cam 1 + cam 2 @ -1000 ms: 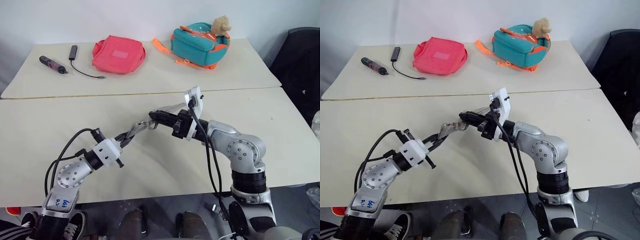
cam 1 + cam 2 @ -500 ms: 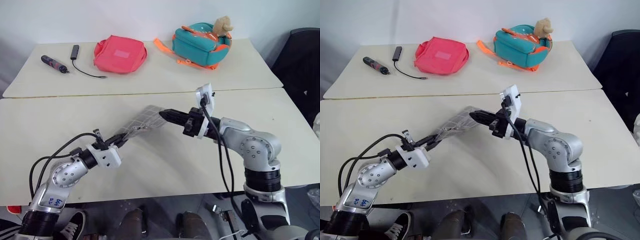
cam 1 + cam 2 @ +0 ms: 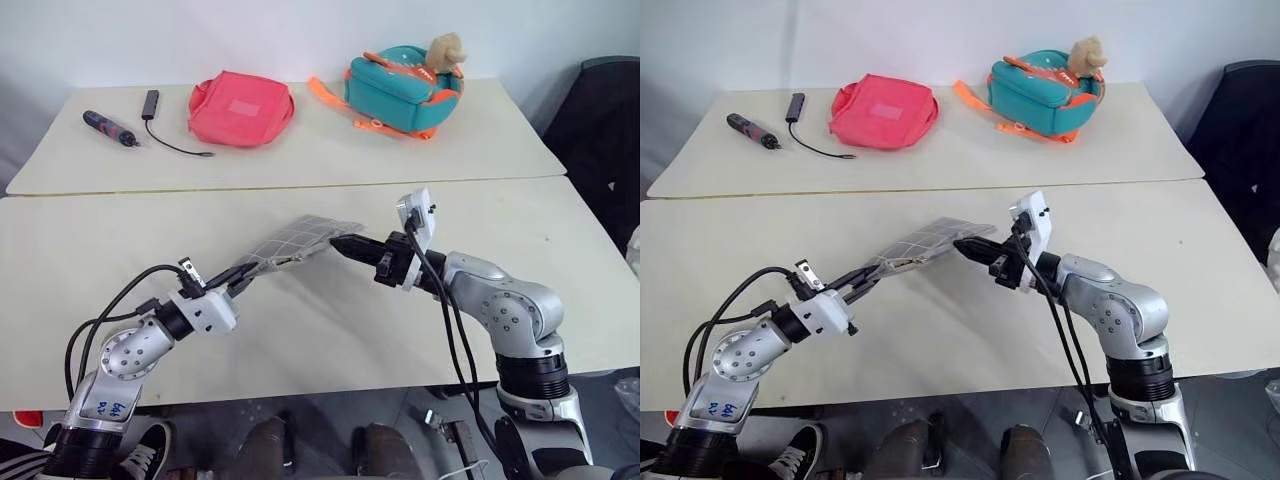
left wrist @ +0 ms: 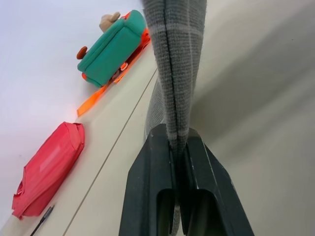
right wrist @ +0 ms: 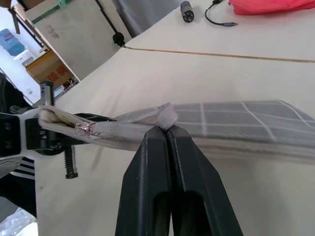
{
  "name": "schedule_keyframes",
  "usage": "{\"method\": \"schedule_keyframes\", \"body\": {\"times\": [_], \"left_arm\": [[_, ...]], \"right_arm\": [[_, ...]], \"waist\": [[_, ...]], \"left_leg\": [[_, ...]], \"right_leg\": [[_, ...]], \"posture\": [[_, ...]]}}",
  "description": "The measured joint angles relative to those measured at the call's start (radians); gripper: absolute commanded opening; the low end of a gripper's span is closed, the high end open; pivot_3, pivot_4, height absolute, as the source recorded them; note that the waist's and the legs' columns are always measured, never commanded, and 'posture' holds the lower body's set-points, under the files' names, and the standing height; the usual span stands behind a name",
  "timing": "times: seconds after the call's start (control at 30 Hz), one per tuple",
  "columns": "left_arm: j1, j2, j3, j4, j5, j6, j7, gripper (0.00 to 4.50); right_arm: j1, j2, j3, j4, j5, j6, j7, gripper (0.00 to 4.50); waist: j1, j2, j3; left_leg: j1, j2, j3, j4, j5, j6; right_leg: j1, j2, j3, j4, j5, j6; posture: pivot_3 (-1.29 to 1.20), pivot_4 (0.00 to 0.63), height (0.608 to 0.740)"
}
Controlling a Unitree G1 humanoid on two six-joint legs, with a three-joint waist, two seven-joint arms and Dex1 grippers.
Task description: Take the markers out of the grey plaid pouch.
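1. Now my left gripper (image 3: 243,276) is clamped on one end of the grey plaid pouch (image 3: 300,240).
2. My right gripper (image 3: 338,244) pinches its other edge, holding it stretched above the table (image 3: 120,240).

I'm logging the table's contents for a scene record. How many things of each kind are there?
Pouches: 2, the grey plaid pouch and the pink-red pouch
Backpacks: 1, teal-orange backpack
Screwdrivers: 1, dark screwdriver
Adapters with a cable: 1, black adapter
Total: 5
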Motion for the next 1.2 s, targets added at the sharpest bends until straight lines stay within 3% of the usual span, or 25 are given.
{"method": "schedule_keyframes", "body": {"times": [0.7, 0.9, 1.13, 1.2], "left_arm": [[0.026, 0.006, 0.027, 0.002, 0.021, -0.036, 0.014, 0.0], [0.038, 0.0, 0.042, -0.005, -0.062, -0.02, -0.006, 0.0], [0.058, 0.006, 0.055, -0.011, -0.063, -0.029, -0.023, 0.0], [0.057, 0.006, 0.055, -0.011, -0.056, -0.032, -0.026, 0.0]], "right_arm": [[-0.047, -0.144, -0.068, 0.128, -0.023, -0.034, 0.079, 0.06], [-0.011, -0.14, -0.054, 0.114, -0.038, -0.039, 0.089, 0.06], [-0.029, -0.129, -0.055, 0.112, -0.048, -0.05, 0.088, 0.06], [-0.042, -0.129, -0.06, 0.112, -0.047, -0.05, 0.087, 0.55]], "waist": [[-0.001, 0.0, 0.0], [-0.001, 0.0, 0.0], [-0.001, 0.0, 0.0], [-0.001, 0.0, 0.0]], "left_leg": [[0.0, 0.001, 0.0, 0.0, 0.0, 0.0], [0.0, 0.001, 0.0, 0.0, 0.0, 0.0], [0.0, 0.001, 0.001, 0.001, 0.0, 0.0], [0.0, 0.001, 0.001, 0.001, 0.0, 0.0]], "right_leg": [[0.0, 0.0, 0.0, -0.001, 0.0, 0.0], [0.001, 0.0, 0.0, -0.001, 0.0, 0.0], [0.001, 0.0, 0.0, -0.001, 0.0, 0.0], [0.001, 0.0, 0.0, -0.001, 0.0, 0.0]], "posture": [[0.0, 0.15, 0.74], [0.0, 0.15, 0.74], [0.0, 0.15, 0.74], [0.0, 0.15, 0.74]]}}
